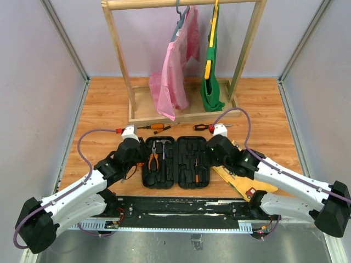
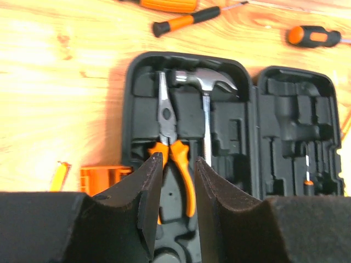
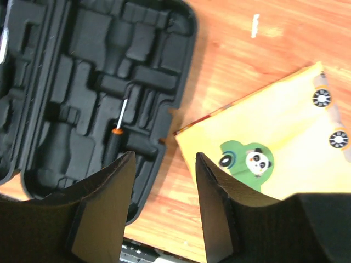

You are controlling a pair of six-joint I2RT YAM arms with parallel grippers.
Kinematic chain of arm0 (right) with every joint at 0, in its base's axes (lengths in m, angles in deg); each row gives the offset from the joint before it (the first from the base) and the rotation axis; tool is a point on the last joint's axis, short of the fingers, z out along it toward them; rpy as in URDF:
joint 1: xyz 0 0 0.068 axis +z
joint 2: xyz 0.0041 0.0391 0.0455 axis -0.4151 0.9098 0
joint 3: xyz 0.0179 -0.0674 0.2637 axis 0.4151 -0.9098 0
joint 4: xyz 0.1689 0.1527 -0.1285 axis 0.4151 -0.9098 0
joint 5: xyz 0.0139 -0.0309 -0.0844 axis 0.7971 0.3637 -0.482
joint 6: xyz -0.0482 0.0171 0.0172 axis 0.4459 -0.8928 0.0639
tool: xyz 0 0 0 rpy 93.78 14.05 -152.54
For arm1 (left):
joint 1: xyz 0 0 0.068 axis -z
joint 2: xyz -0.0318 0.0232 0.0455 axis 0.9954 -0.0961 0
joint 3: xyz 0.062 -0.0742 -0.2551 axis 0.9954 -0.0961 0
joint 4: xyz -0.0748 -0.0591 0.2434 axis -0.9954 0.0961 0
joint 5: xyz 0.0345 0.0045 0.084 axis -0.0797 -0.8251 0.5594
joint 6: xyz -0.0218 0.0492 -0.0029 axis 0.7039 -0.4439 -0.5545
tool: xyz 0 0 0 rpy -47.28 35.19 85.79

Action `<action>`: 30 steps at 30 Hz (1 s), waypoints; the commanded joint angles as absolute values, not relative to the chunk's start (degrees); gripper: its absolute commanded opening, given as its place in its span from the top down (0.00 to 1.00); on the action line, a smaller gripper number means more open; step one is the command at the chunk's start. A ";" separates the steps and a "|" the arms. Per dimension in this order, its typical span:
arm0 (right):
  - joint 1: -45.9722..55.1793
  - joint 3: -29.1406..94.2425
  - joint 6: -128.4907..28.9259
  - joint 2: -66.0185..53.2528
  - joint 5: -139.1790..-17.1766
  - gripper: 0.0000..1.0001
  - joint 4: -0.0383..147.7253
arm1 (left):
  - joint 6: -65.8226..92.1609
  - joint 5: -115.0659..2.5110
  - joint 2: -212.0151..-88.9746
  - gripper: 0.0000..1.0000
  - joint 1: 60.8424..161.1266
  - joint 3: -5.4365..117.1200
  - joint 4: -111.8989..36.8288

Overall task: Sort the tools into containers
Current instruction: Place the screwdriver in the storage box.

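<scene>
The black tool case (image 1: 175, 163) lies open between the arms. In its left half (image 2: 145, 112) rest orange-handled pliers (image 2: 174, 156) and a metal-headed hammer (image 2: 205, 82). One small screwdriver (image 3: 116, 138) sits in a slot of the right half (image 3: 82, 82). Three orange-and-black screwdrivers (image 1: 155, 126) (image 1: 166, 129) (image 1: 202, 127) lie on the wood beyond the case. My left gripper (image 2: 178, 161) hangs open just above the pliers' handles, which show in the gap between its fingers. My right gripper (image 3: 164, 158) is open and empty over the middle of the case's right edge.
A yellow picture board (image 3: 269, 142) with cartoon vehicles lies right of the case. A wooden rack (image 1: 181, 60) with pink and green garments stands at the back. An orange latch (image 2: 104, 178) juts from the case's left side. A metal rail (image 1: 181, 211) runs along the near edge.
</scene>
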State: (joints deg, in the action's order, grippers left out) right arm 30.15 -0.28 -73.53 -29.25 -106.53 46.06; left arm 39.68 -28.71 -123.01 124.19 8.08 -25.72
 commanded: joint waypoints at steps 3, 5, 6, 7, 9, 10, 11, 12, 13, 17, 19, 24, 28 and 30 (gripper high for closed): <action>21.36 1.80 -68.90 -29.21 -103.46 0.49 47.55 | 36.59 -31.29 -120.83 0.65 118.51 6.32 -25.61; 18.83 1.53 -68.86 -29.00 -99.96 0.49 49.79 | 35.93 -32.54 -120.91 0.65 116.43 5.40 -26.91; 18.04 1.49 -69.03 -28.62 -98.27 0.49 50.95 | 35.68 -33.28 -120.99 0.65 115.30 5.07 -27.51; 17.68 1.71 -69.28 -28.03 -96.93 0.49 51.70 | 35.22 -33.89 -121.28 0.66 114.15 4.78 -28.19; 17.56 2.54 -69.38 -26.22 -94.72 0.49 53.49 | 34.79 -34.39 -121.74 0.65 112.05 4.47 -29.37; 17.56 3.03 -69.25 -25.14 -93.35 0.49 54.42 | 34.53 -34.28 -121.95 0.66 111.47 4.42 -29.97; 17.57 3.58 -69.07 -23.85 -92.13 0.49 55.25 | 34.28 -33.97 -122.11 0.66 111.13 4.44 -30.54; 17.55 4.23 -68.69 -22.46 -90.74 0.50 56.11 | 34.14 -33.42 -122.34 0.65 110.90 4.49 -31.06; 17.55 5.05 -68.35 -21.15 -89.40 0.49 56.99 | 33.97 -32.84 -122.53 0.65 110.74 4.69 -31.59; 17.58 8.08 -68.86 -15.57 -85.49 0.50 62.23 | 33.31 -29.06 -123.61 0.65 110.68 5.54 -34.47; 17.73 9.49 -71.87 -11.81 -86.06 0.51 64.36 | 32.94 -27.05 -124.29 0.64 110.68 5.93 -36.38; 19.99 14.94 -80.44 -3.25 -91.38 0.51 67.77 | 31.76 -21.39 -124.60 0.64 110.68 5.32 -40.24; 21.00 21.11 -85.15 4.31 -94.06 0.52 69.74 | 31.59 -18.42 -123.88 0.63 110.68 4.60 -42.86; 20.96 23.31 -88.39 7.59 -95.13 0.52 71.37 | 31.98 -17.46 -124.09 0.63 110.68 4.80 -44.17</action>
